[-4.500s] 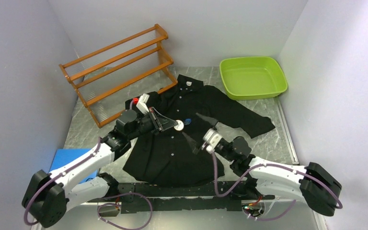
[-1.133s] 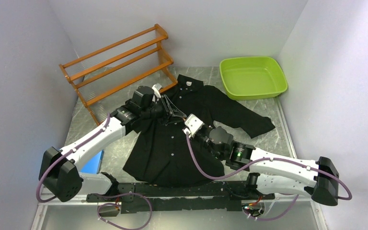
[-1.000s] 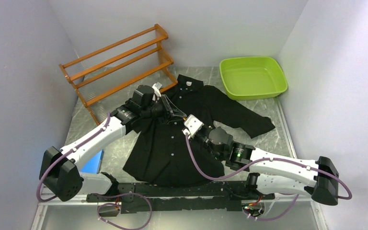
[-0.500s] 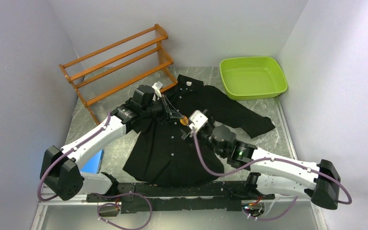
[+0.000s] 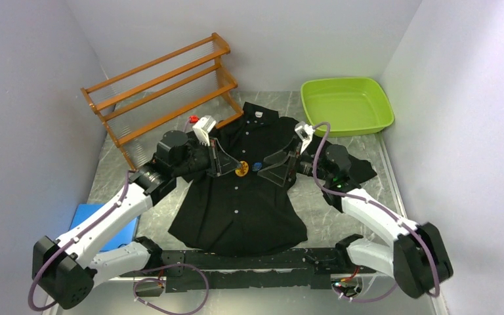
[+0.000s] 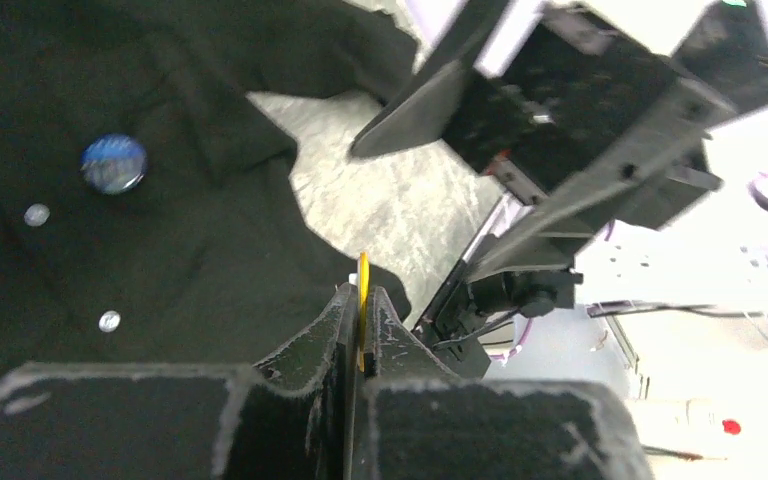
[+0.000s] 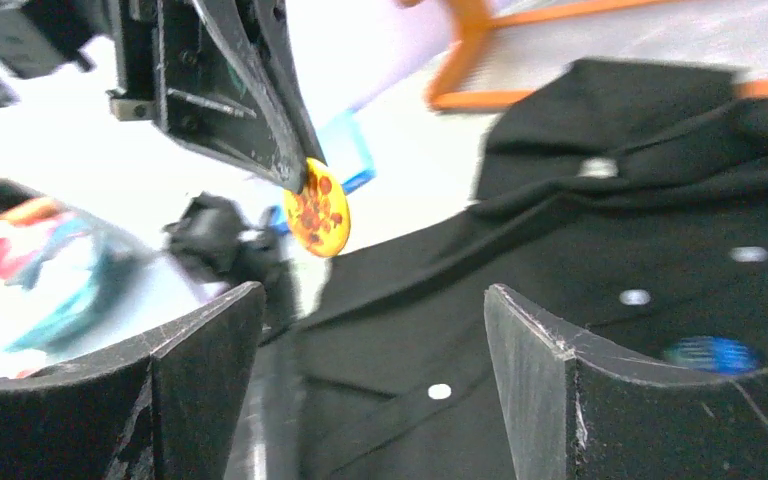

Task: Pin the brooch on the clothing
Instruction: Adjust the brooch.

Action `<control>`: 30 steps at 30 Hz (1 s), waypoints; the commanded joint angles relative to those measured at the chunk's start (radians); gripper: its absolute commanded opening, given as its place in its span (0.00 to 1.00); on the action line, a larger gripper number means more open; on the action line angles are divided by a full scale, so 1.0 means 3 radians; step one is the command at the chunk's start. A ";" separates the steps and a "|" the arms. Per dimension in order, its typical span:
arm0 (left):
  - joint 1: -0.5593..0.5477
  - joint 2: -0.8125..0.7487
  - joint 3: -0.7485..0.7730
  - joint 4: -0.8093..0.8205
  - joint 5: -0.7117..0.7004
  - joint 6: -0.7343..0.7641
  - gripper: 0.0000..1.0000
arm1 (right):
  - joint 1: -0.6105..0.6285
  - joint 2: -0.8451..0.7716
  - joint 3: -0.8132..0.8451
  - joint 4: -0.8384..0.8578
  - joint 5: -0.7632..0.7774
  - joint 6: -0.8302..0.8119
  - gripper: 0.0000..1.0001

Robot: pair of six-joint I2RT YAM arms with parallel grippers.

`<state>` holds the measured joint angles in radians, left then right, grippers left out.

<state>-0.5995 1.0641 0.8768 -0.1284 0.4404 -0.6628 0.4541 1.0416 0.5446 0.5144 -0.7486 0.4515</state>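
The clothing [image 5: 249, 203] is a black shirt lying flat on the table, collar at the far end. My left gripper [image 5: 238, 169] is shut on the brooch [image 5: 241, 172], a round yellow-orange badge held well above the shirt's chest. That brooch [image 6: 363, 295] shows edge-on between the left fingers, and face-on in the right wrist view [image 7: 317, 215]. My right gripper [image 5: 272, 168] stands open a little to its right, nothing between its fingers [image 7: 205, 340]. A blue round badge [image 5: 256, 166] sits on the shirt between the two grippers.
An orange wooden rack [image 5: 164, 85] stands at the back left. At the back right is a green tub [image 5: 346, 105]. A blue flat object [image 5: 95, 220] lies by the left arm. The shirt's right sleeve [image 5: 351, 167] spreads toward the tub.
The right gripper opened, let go of the brooch and drew back to the right. The left gripper closed on the brooch and pulled slightly toward the near left with it.
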 commanded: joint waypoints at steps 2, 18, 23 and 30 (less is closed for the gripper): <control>0.0004 -0.0196 -0.0110 0.0694 0.0520 0.0386 0.03 | -0.0052 0.0500 -0.0207 0.2347 -0.1196 0.1753 0.79; -0.0001 -0.0008 -0.0108 0.1077 0.0983 0.0151 0.03 | 0.0117 0.0557 0.0313 0.0823 -0.0888 0.0975 0.51; 0.0000 -0.0007 -0.0125 0.1089 0.0974 0.0149 0.03 | 0.0117 0.0695 0.0351 0.1045 -0.0991 0.1123 0.29; 0.0001 -0.0025 -0.0139 0.0901 0.0885 0.0309 0.03 | 0.0117 0.0849 0.0297 0.1678 -0.1096 0.1502 0.00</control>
<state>-0.5922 1.0687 0.8383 0.1379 0.6979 -0.5991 0.4877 1.2823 0.6121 0.8803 -1.0760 0.8577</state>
